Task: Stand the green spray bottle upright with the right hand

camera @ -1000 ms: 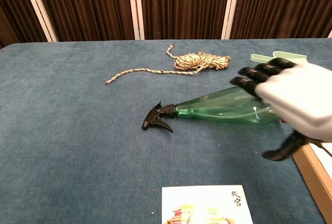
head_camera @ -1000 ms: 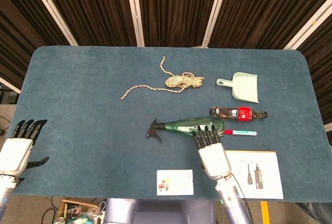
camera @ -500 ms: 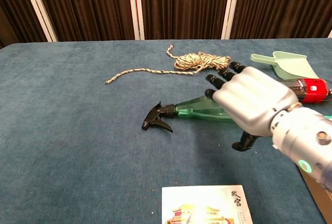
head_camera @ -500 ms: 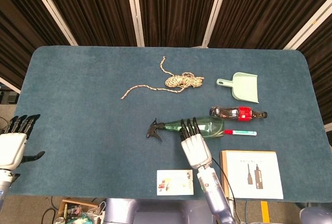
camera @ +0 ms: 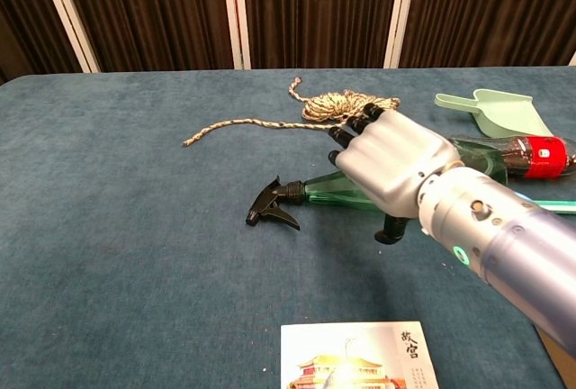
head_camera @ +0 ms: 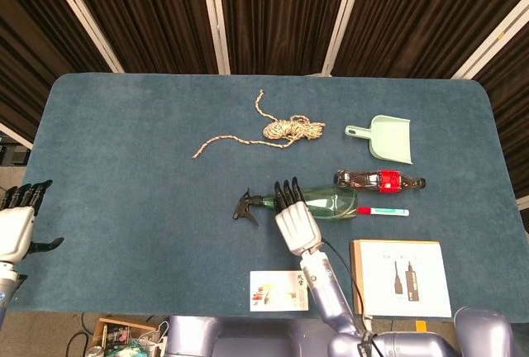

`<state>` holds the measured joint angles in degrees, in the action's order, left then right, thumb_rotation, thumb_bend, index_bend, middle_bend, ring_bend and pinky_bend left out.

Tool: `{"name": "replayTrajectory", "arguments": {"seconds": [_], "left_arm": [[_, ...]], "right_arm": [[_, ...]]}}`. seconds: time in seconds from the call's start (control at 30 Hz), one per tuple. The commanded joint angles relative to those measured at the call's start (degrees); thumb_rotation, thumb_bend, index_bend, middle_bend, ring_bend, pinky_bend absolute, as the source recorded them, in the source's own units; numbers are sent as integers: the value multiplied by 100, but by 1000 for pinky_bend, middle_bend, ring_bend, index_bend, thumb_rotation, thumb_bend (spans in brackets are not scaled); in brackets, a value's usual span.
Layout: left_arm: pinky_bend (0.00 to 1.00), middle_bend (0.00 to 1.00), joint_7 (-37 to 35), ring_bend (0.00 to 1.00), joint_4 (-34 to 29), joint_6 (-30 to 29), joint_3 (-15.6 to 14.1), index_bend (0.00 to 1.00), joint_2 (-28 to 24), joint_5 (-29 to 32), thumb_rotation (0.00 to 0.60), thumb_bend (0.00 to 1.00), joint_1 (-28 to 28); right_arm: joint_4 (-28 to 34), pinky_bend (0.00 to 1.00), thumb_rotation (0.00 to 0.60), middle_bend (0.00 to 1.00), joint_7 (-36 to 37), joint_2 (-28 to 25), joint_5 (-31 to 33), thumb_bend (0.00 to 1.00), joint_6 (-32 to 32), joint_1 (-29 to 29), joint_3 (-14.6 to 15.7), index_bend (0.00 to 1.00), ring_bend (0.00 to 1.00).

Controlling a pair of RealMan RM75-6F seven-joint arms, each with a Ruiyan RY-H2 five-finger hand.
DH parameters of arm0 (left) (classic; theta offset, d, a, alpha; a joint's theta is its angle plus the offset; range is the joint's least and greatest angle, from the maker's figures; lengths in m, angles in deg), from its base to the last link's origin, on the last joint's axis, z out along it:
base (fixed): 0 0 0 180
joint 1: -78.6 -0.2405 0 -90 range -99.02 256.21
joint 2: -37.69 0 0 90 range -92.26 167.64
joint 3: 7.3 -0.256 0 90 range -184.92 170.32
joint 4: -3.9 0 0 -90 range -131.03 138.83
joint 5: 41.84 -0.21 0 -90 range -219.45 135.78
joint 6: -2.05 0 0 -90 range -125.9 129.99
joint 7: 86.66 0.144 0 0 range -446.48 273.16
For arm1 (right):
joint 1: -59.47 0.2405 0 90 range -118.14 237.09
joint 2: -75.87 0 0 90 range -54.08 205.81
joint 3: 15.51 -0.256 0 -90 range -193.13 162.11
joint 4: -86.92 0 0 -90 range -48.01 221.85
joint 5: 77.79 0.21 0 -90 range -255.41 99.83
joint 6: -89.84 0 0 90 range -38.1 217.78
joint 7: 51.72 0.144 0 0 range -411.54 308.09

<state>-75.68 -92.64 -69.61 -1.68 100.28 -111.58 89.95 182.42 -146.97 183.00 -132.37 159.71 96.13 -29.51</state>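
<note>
Progress: the task is judged to be at its reach stage; the translucent green plastic spray bottle with black trigger head is seen lying flat on the blue felt-covered worktop, so nothing of the standing-up is yet done.
Left to do: a grasp, a lift or tilt onto the base, and a release are judged to remain.
Right hand: the white right hand with black fingers is placed over the neck end of the bottle body, palm down, fingers extended and slightly apart, thumb down at the near side of the bottle; no closed grip is shown, and whether the palm touches the plastic cannot be told.
Left hand: the left hand is seen at the worktop's near left edge, fingers straight and apart, nothing held.
Bottle position: near the worktop's middle, on its side, trigger head toward the left, base toward the right, just beside a dark cola bottle with red label and a red-and-white pen.
Bottle look: a tapered, see-through green body, seemingly empty, with a black nozzle resting on the felt.
</note>
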Motion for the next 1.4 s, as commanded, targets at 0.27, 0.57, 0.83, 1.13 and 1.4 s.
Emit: {"name": "replayTrajectory", "arguments": {"seconds": [0.27, 0.57, 0.83, 1.13, 1.4], "left_arm": [[0, 87, 90, 50, 123, 285, 63, 62, 75, 374, 600, 32, 160], [0, 86, 14, 51, 204, 512, 64, 62, 83, 550, 600, 32, 263], [0, 77, 2, 51, 268, 587, 49, 62, 97, 605, 600, 32, 324], [0, 67, -127, 50, 217, 507, 7, 62, 40, 474, 600, 32, 301], [0, 66, -297, 50, 112, 323, -62, 62, -47, 197, 600, 32, 219]], "right_arm": [[-979, 0, 600, 0, 717, 68, 152, 236, -524, 608, -18, 217, 0], [-1769, 0, 600, 0, 1170, 218, 217, 292, -781, 967, 110, 323, 0], [-2369, 15, 600, 7, 1729, 405, -150, 515, -638, 1110, 251, 759, 0], [-2423, 99, 600, 60, 2315, 418, -973, 596, -94, 1111, 377, 850, 0], [-1688, 102, 600, 94, 2308, 112, -1523, 576, 297, 1104, 417, 888, 0]]}}
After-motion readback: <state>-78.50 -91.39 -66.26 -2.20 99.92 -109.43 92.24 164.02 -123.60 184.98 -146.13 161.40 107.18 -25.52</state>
